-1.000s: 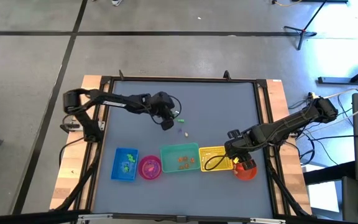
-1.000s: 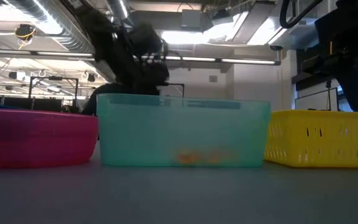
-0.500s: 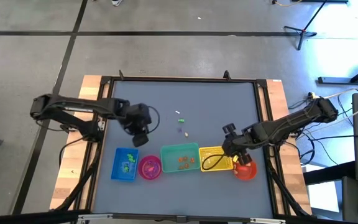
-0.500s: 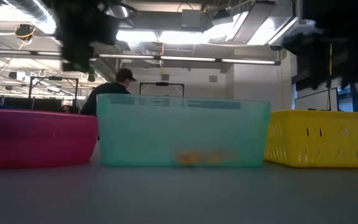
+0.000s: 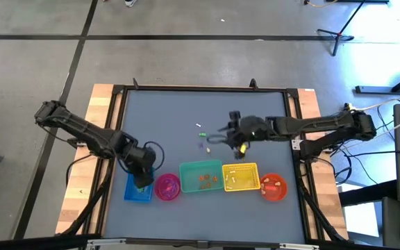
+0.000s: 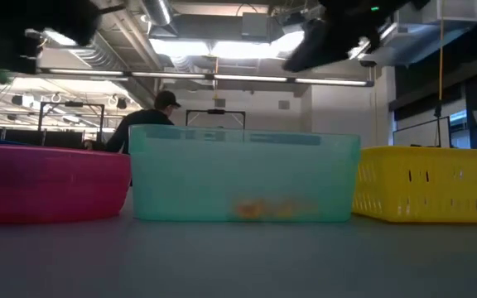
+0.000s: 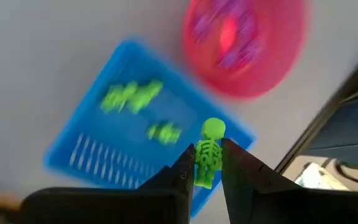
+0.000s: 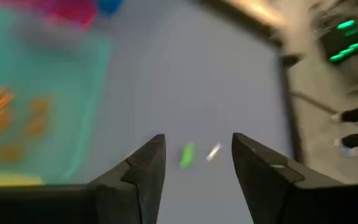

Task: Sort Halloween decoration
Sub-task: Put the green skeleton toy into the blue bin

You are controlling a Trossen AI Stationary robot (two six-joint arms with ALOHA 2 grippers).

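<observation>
Skeleton, green, pinched between the left gripper fingers above the blue basket; release off-centre and it bounces out. Right gripper, fingers spread and empty, hovers over loose trinkets.

Green skeleton, dark fingers. Blue basket, pink bowl, teal bin, yellow basket, orange bowl, grey table.
</observation>
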